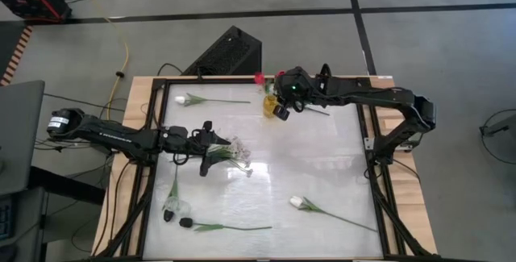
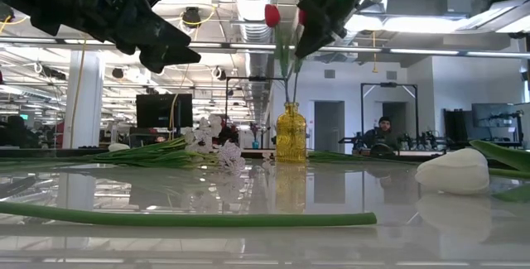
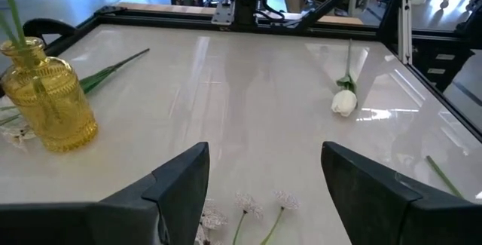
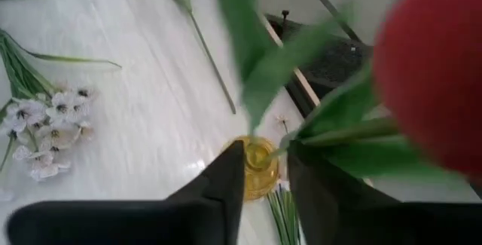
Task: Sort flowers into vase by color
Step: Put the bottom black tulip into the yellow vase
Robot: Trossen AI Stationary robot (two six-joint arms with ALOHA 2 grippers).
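Yellow glass vase [image 2: 291,132] at the surface's [image 1: 322,165] far edge takes a red tulip [image 2: 272,15], with the right end effector [image 2: 300,33] releasing its stem; the left end effector [image 3: 260,192] hangs open over white blossoms [image 1: 239,151].

Counted on the table: one yellow vase [image 1: 271,105]; one red tulip [image 1: 259,77]; two white tulips [image 1: 181,98] [image 1: 297,202]; two black tulips [image 1: 168,214] [image 1: 185,222]; one white blossom spray [image 1: 239,153].

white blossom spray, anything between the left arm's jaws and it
Nothing visible. The left gripper hangs open right above the white blossom spray, with only bare table around it. The vase stands off to one side, where the right gripper is busy.
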